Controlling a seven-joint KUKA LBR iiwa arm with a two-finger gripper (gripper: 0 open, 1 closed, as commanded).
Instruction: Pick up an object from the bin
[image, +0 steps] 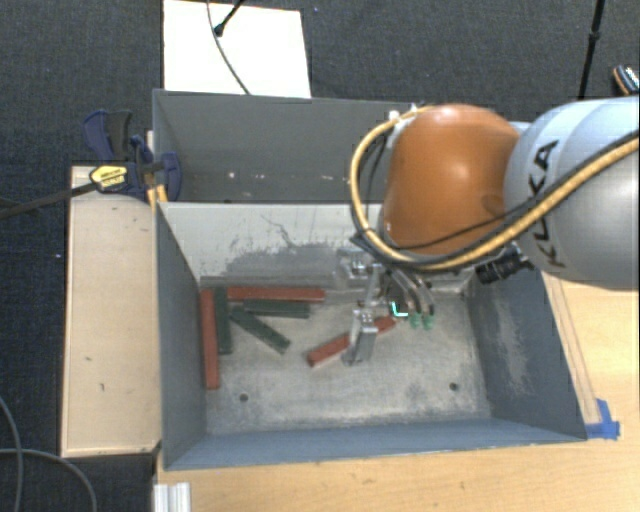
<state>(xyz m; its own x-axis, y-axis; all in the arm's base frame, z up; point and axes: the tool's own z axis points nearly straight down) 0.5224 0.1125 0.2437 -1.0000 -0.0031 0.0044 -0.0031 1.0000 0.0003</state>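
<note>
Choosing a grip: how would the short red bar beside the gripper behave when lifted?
The short red bar looks straight and flat-sided, so it is probably stiff and unlikely to roll. The gripper is over one end; lifted there, it may tilt.

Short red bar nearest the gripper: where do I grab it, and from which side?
Probably at its middle, from straight above, closing across its narrow width: the short red bar lies flat on the bin floor, slanted, both long sides free.

Legible txt: black "KUKA" brand lettering on robot's grey arm link (585, 190), upper right of cam view.
</note>
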